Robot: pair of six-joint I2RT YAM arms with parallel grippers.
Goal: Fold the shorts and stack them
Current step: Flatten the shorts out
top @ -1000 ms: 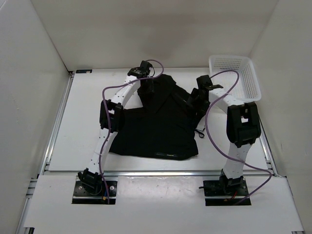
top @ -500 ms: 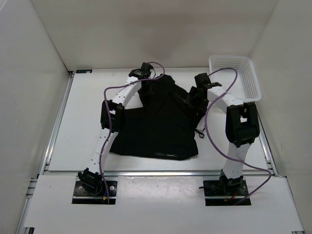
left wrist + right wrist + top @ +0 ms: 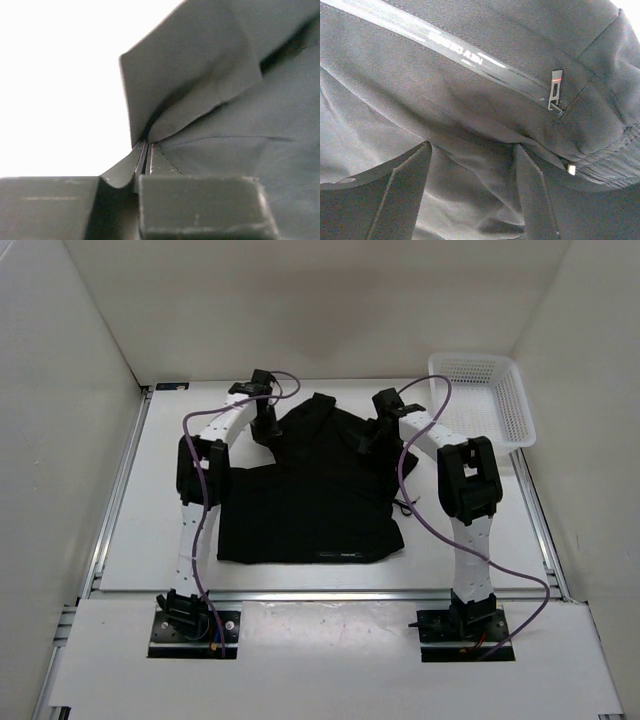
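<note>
The black shorts (image 3: 315, 495) lie spread on the white table, with a pale mark at their near edge. My left gripper (image 3: 268, 426) is at the far left corner of the cloth. In the left wrist view it (image 3: 145, 152) is shut on a thin edge of the shorts (image 3: 210, 90), which rises in a fold from the jaws. My right gripper (image 3: 368, 436) is over the far right part of the cloth. In the right wrist view its fingers (image 3: 472, 150) stand apart with loose cloth between them, below a zip pocket (image 3: 554, 95) and a pale label (image 3: 571, 170).
A white plastic basket (image 3: 485, 395) stands at the far right corner of the table. White walls close in the back and both sides. A metal rail (image 3: 320, 595) runs along the near table edge. A thin cord (image 3: 407, 510) pokes out at the right of the shorts.
Both arms have swung to the left. The left gripper has pulled its corner of the shorts leftward, and the whole cloth has shifted a little left.
</note>
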